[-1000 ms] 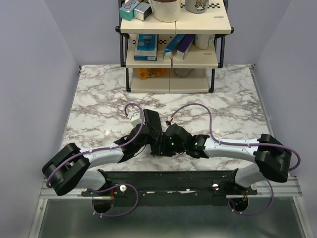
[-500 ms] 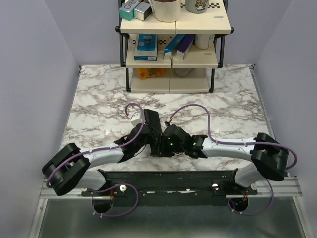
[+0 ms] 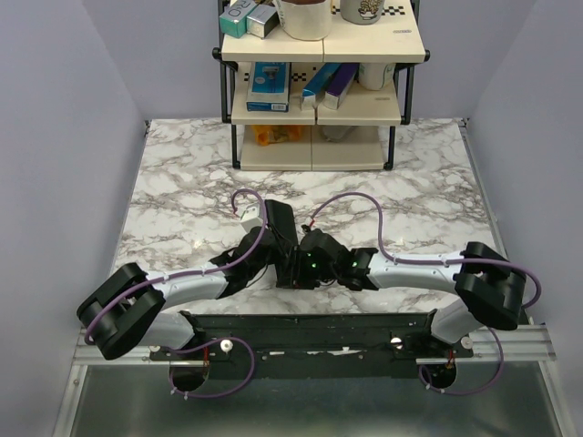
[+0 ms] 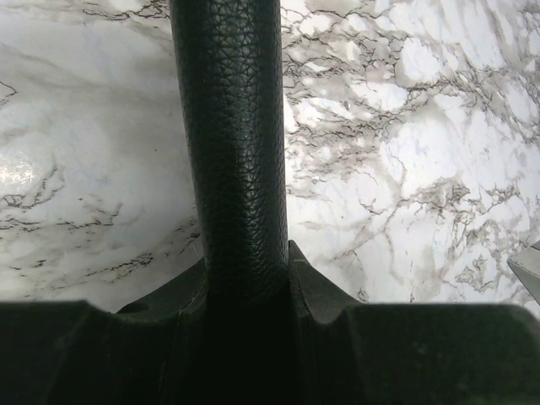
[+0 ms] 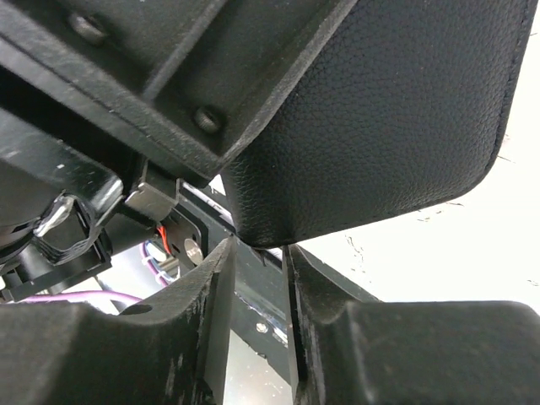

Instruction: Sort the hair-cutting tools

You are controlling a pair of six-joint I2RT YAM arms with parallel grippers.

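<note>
Left wrist view, left gripper (image 4: 243,270) clamped on black pouch (image 4: 232,126), held edge-on, long axis pointing straight away from the fingers, right gripper (image 5: 257,253) narrow at its corner, grip unclear.

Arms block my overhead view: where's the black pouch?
Centre of the top view, over the marble table: the black pouch is clamped in the left gripper, its corner at the right gripper.

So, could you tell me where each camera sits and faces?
Top external: above and behind the bases, looking down on the table and shelf; both arms show.
Left wrist: on the left arm, looking along the left gripper at the black pouch, edge-on.
Right wrist: on the right arm, past the right gripper at the pouch's corner.
Both wrist views share the pouch.
</note>
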